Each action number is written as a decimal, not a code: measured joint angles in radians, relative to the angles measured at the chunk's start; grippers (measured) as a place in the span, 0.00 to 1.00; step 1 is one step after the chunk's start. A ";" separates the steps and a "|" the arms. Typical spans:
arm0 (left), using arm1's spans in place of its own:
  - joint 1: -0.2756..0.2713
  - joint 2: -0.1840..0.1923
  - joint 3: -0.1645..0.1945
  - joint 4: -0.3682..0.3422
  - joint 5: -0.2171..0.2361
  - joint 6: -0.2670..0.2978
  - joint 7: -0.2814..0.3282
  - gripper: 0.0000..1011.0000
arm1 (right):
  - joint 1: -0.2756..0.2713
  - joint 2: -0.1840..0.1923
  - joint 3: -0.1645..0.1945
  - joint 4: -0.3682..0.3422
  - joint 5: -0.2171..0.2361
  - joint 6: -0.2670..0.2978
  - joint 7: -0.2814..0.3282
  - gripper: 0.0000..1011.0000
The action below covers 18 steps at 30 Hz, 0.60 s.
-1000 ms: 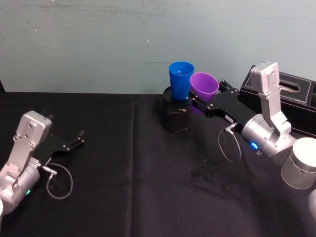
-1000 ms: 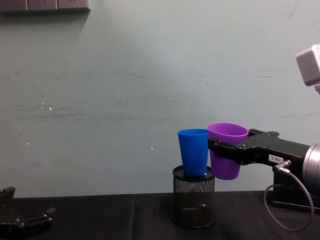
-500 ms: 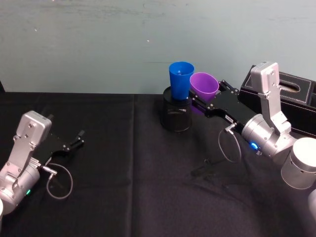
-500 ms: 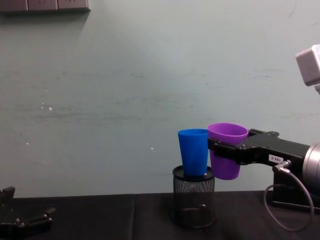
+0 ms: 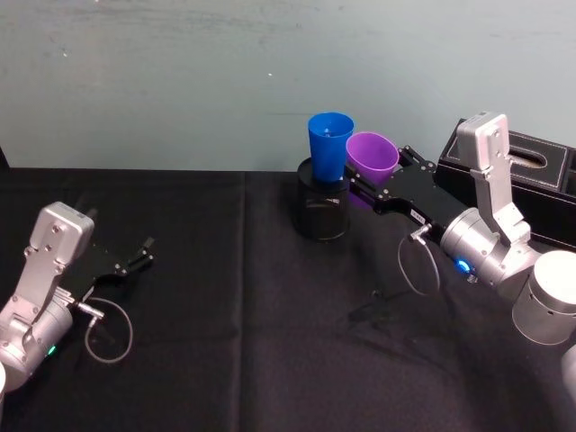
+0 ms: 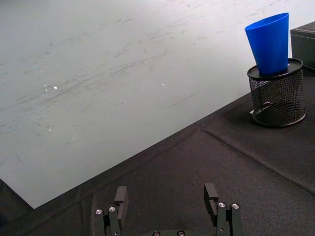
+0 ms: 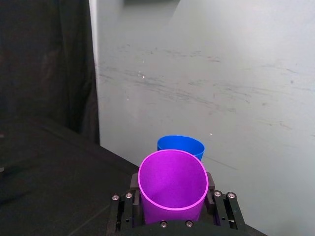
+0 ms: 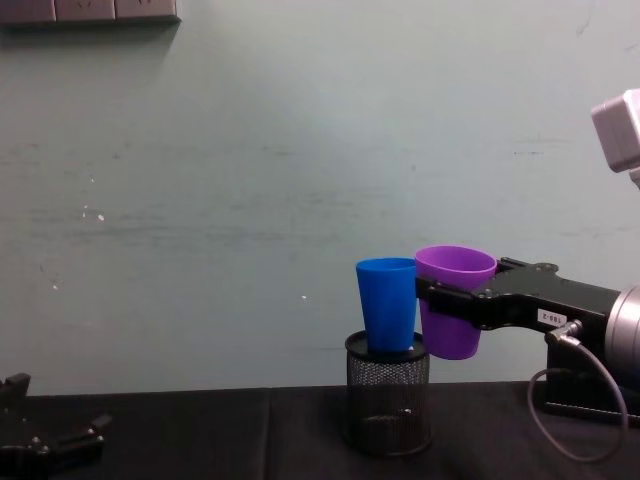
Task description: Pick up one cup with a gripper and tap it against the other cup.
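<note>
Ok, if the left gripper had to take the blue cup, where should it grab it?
Probably the bare wall of the blue cup above the mesh holder, side-on from the robot's left, where the left gripper rests open. Its base sits on top of the holder, and the purple cup, held by the right gripper, crowds its right.

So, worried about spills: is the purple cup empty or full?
Empty: the right wrist view looks into the purple cup, gripped by the right end effector; its inside is bare purple.
</note>
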 joint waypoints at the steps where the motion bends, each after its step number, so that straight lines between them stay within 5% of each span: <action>1: 0.000 0.000 0.000 0.000 0.000 0.000 0.000 1.00 | 0.000 0.000 0.000 0.000 0.000 0.000 0.000 0.72; 18: 0.000 0.000 0.000 0.000 0.000 0.000 0.000 1.00 | -0.068 0.047 0.027 -0.113 0.059 0.090 -0.006 0.72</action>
